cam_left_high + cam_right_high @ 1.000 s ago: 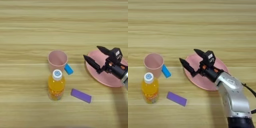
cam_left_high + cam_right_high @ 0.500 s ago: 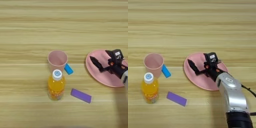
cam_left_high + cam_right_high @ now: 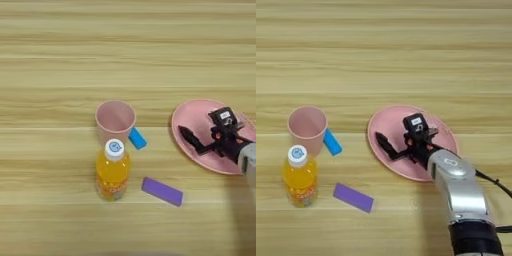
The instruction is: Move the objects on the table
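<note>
A small orange-drink bottle [image 3: 112, 171] with a white cap stands at the lower left. To its right, a flat purple block [image 3: 162, 191] lies on the wood-grain table [image 3: 128, 55]. At the right rests a wide round pink plate [image 3: 385, 126]. My right gripper [image 3: 396, 132] hovers over the plate's near half, open, with nothing between its black fingers. One black finger [image 3: 384, 145] stretches toward the plate's left rim. The silver forearm [image 3: 461, 195] comes in from the bottom right.
A pink cup [image 3: 115, 120] stands upright just behind the bottle. A small blue block [image 3: 137, 138] lies against the cup's right side. Bare table stretches across the far half and between the purple block and the plate.
The gripper has drawn back to the right and toward me, from past the plate's left rim to over the plate. Plate, bottle, cup and blocks have stayed put.
</note>
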`<state>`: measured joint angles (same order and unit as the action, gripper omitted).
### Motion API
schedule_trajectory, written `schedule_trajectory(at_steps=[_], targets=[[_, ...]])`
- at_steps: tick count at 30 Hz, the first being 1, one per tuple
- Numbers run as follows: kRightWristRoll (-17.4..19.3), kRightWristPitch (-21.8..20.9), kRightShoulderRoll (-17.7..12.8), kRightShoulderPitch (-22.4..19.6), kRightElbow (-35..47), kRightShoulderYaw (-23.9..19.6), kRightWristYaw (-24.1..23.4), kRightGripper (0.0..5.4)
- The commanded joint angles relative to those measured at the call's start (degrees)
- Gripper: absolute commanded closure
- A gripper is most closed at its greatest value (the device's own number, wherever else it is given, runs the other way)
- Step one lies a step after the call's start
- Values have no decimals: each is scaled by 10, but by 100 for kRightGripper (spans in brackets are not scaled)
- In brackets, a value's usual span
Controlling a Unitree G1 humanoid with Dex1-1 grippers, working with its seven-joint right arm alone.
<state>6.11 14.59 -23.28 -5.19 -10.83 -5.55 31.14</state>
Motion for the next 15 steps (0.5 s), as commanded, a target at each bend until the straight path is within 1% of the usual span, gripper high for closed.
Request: schedule_trajectory(at_steps=[1,6,15], targets=[[13,11,-14,-36,30,-10,-1,7],[15,29,-6,-38,42,4,5,7],[9,37,24,-61,33,37,2,7]])
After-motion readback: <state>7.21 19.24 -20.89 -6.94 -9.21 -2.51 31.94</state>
